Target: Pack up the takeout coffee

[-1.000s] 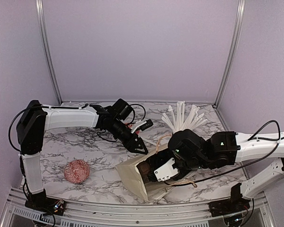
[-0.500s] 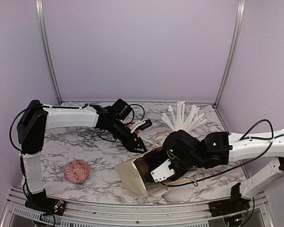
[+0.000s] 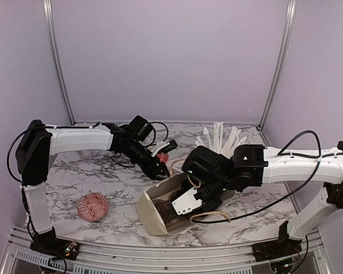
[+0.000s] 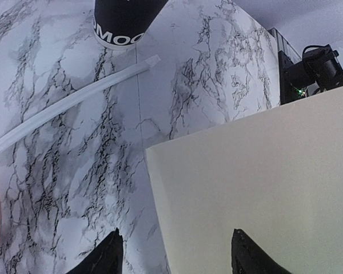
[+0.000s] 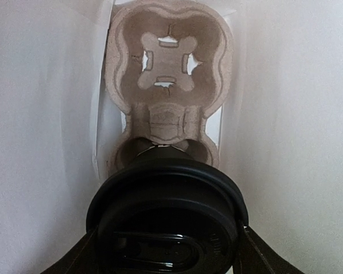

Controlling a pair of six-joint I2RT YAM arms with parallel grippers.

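Observation:
In the right wrist view my right gripper is shut on the takeout coffee, a black cup with its round black lid on. It is held inside the cream paper bag, with the cup's base at the near cell of a brown pulp cup carrier. From above, the right gripper reaches into the bag's mouth and hides the cup. My left gripper is open at the bag's upper left edge. Its fingertips straddle the bag wall.
A black cup bristling with white wrapped straws stands behind the bag; its base and a loose wrapped straw lie ahead of the left gripper. One red-and-white bowl sits front left; another is by the left wrist.
My right arm has pushed leftward and deeper into the bag with the cup. The bag has swung and opened wider. The left gripper has drawn back slightly up and left.

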